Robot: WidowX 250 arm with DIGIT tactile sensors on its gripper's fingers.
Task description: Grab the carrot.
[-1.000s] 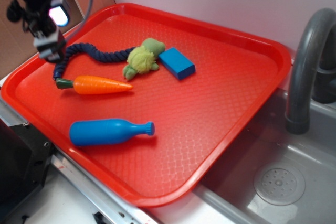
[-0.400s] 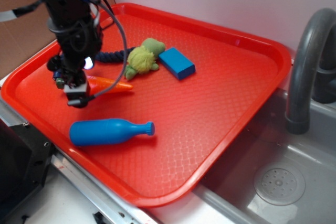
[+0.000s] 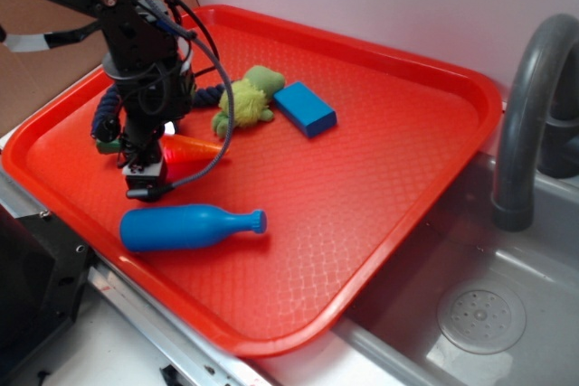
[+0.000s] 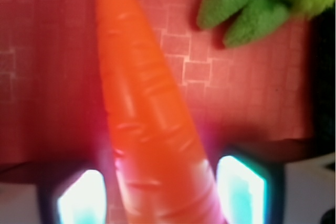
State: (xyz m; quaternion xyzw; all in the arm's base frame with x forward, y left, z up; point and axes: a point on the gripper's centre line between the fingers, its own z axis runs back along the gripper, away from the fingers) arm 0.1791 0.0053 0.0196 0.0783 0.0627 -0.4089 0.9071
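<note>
The orange carrot (image 3: 195,148) lies on the red tray (image 3: 362,169) at its left side, with its green stub (image 3: 109,145) pointing left. My gripper (image 3: 147,174) is down over the carrot's thick half and hides most of it. In the wrist view the carrot (image 4: 152,114) runs up between my two fingers (image 4: 81,198), and a narrow gap shows on each side. The gripper (image 4: 163,195) is open and straddles the carrot, starting to close on it.
A blue bottle (image 3: 185,226) lies just in front of the carrot. The green plush toy (image 3: 244,98) with its navy rope (image 3: 109,113) and a blue block (image 3: 305,108) sit behind it. A sink (image 3: 488,314) and grey faucet (image 3: 529,106) are to the right of the tray.
The gripper has come almost straight down onto the carrot. It now sits lower, with its fingers on both sides of the carrot, which has not moved.
</note>
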